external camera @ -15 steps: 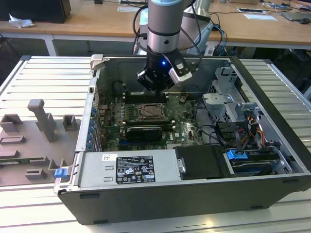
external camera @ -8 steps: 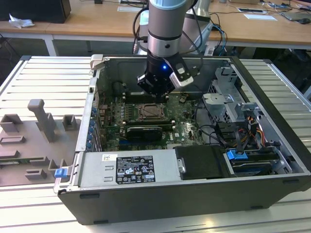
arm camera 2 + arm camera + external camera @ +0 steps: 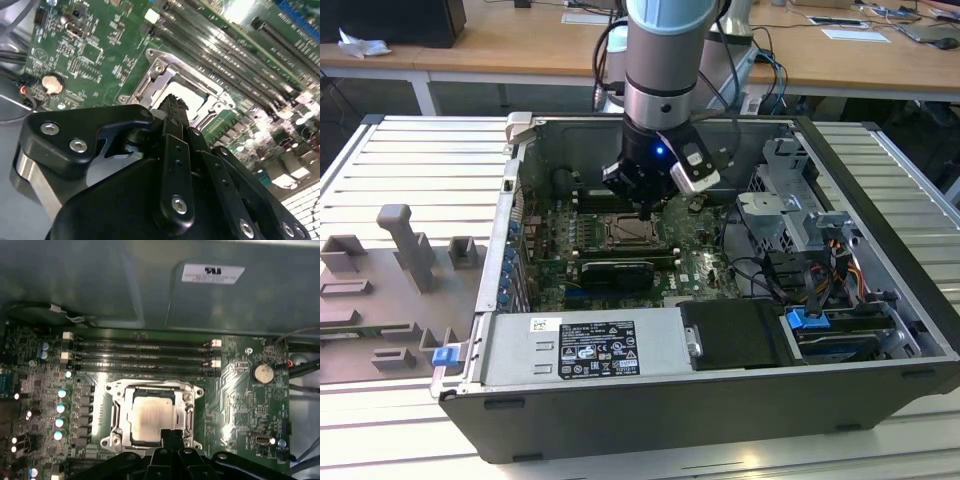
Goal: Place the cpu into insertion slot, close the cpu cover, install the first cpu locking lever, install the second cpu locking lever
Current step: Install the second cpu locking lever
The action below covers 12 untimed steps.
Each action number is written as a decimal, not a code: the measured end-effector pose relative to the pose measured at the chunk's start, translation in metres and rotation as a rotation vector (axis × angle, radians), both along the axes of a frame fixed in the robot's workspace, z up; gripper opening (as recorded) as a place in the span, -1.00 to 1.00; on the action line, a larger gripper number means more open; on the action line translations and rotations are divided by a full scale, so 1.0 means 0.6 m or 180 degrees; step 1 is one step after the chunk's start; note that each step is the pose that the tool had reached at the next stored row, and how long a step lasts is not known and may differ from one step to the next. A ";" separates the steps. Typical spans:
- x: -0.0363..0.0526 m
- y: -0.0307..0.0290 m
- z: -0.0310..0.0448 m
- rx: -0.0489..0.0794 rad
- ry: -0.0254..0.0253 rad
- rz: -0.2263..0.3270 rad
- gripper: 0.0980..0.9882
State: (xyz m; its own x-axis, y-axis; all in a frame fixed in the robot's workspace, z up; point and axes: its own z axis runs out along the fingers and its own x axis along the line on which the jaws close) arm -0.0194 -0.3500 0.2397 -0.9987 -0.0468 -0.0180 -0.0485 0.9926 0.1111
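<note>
Black claw (image 3: 172, 107) linkages sit closest to the lens in both wrist views, the fingers drawn together into one narrow tip with nothing pinched between them. That tip hovers just over the near edge of the insertion slot (image 3: 152, 415), at the rim of the metal frame.

One cpu (image 3: 150, 417), a pale silvery-beige square, lies flat inside the insertion slot. One cpu cover (image 3: 186, 412), a thin silvery frame with a large central cut-out, lies down around the chip, so the chip's top shows through the opening. Whether the levers along the frame's sides are latched cannot be told.

Four long black memory slots (image 3: 140, 357) run in parallel rows on the green motherboard (image 3: 235, 405), just beyond the far edge of the socket. One round coin battery (image 3: 262, 373) sits on the board, well apart from the socket, near the board's edge.

From the exterior view, one grey robot arm (image 3: 665, 60) descends into one open computer case (image 3: 880, 250) lying on its side on the ribbed metal tabletop (image 3: 410, 170). The claw (image 3: 645, 205) hangs directly over the socket (image 3: 632, 232) near the middle of the case. One power supply (image 3: 585, 350) with a label fills the case's near edge. Grey fixture blocks (image 3: 405, 250) stand on the tabletop toward the exterior view's left.
</note>
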 end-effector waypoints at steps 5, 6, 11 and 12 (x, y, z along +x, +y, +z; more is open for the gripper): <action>-0.007 -0.0188 -0.001 0.0010 -0.0001 0.0008 -0.98; -0.007 -0.0255 -0.001 0.0011 -0.0001 0.0007 -0.98; -0.012 -0.0429 -0.002 0.0029 -0.0002 0.0010 -0.98; -0.016 -0.0474 -0.002 0.0035 -0.0002 0.0010 -0.98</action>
State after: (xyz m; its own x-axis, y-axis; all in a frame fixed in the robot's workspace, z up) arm -0.0290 -0.3784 0.2386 -0.9986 -0.0496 -0.0191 -0.0516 0.9912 0.1220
